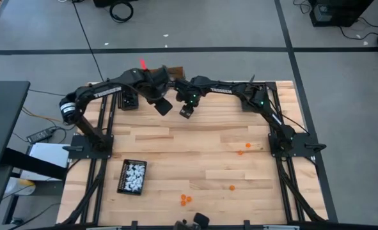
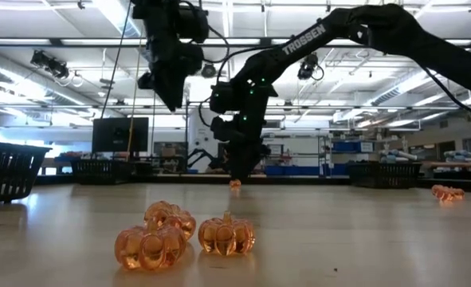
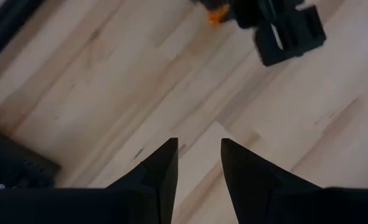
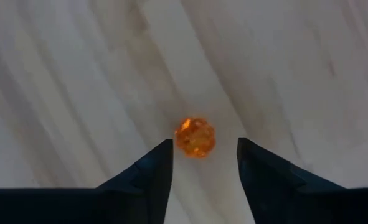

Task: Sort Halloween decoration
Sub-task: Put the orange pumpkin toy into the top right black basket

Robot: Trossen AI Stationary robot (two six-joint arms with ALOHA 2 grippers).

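**Halloween decoration: sorting only partly done**

Halloween decoration pieces lie in several spots. We see a batch of white trinkets gathered in a small black tray toward the counter's near-left corner, which we judge to be the finished share. Orange pumpkins remain loose on the wooden counter: a cluster of orange pumpkins by the near edge, a single one to its right, and a few more toward the right edge.

Our right gripper is low over the far middle of the counter, its fingers parted with an orange pumpkin just beyond the tips, not yet gripped. Our left gripper hangs above the far-left part of the counter, fingers apart and holding nothing. Another black tray sits at the far-left edge; we cannot tell its contents. Most orange pieces remain to be sorted, by our judgement.
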